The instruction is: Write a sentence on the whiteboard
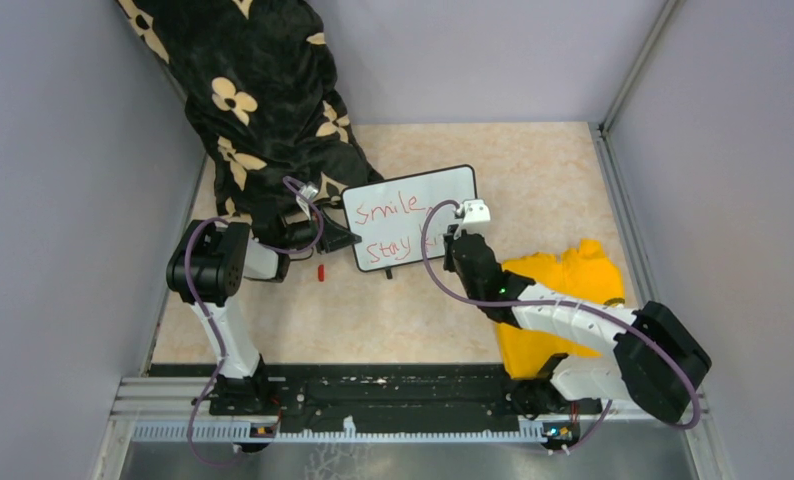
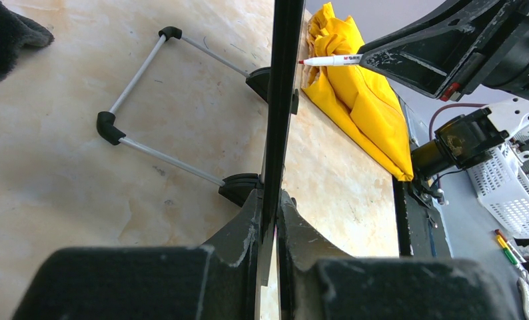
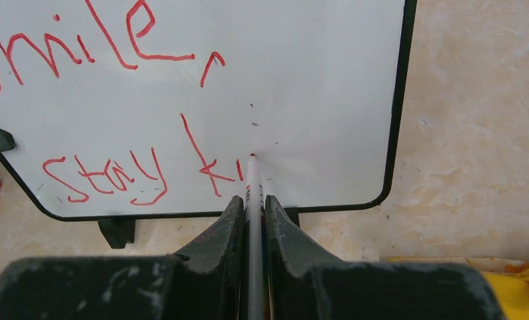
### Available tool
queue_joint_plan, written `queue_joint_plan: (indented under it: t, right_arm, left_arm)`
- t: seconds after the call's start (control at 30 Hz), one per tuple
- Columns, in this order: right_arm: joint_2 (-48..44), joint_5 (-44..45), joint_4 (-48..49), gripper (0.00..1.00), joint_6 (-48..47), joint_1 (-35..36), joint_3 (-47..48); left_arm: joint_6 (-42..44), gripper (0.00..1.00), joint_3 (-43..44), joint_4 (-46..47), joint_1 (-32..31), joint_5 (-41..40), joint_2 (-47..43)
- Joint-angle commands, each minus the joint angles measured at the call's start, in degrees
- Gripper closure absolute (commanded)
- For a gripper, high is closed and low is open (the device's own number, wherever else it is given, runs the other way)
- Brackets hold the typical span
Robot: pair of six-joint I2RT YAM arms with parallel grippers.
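The whiteboard (image 1: 410, 215) stands tilted on its black feet in the middle of the table. Its left edge (image 2: 282, 100) is pinched between the jaws of my left gripper (image 2: 270, 213), which is shut on it. Red handwriting, the sentence (image 3: 212, 175), reads "Smile," on the top row and "Stay ki" below. My right gripper (image 3: 252, 207) is shut on a white marker (image 3: 253, 190), whose red tip touches the board just right of the "ki". From the left wrist the marker (image 2: 328, 60) shows meeting the board's face from the right side.
A yellow cloth (image 1: 563, 275) lies right of the board, under my right arm. A small red cap (image 1: 321, 271) rests on the table by the board's lower left corner. Black flowered fabric (image 1: 263, 100) hangs at the back left. Grey walls enclose the table.
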Motion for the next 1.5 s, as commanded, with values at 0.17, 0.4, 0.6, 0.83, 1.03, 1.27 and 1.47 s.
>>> queue_joint_plan:
  t: [0.17,0.4,0.6,0.83,1.03,1.27,1.47]
  right_arm:
    - [1.3,0.4,2.0,1.0,0.8,-1.0,1.8]
    - [1.1,0.1,1.2,1.0,2.2,-1.0,0.3]
    - [0.4,-0.3,0.7,1.0,3.2,-1.0,-1.2]
    - [-0.1,-0.7,0.6,1.0,3.5,-1.0,-1.8]
    - [-0.2,-0.5,0.6,1.0,3.7,-1.0,-1.3]
    - [0.3,0.0,0.8,1.0,2.2,-1.0,1.8]
    - [1.4,0.5,1.0,1.0,1.2,-1.0,3.8]
  left_arm:
    - [1.4,1.0,-0.2,-5.8,-0.8,-1.5,1.3]
    - [1.4,1.0,-0.2,-5.8,-0.8,-1.5,1.3]
    - [1.4,1.0,-0.2,-5.8,-0.8,-1.5,1.3]
    - [1.4,1.0,-0.3,-5.8,-0.8,-1.5,1.3]
    - [1.4,1.0,-0.3,-5.8,-0.8,-1.5,1.3]
    - [1.4,1.0,-0.3,-5.8,-0.8,-1.5,1.3]
    - [1.4,1.0,-0.3,-5.8,-0.8,-1.5,1.3]
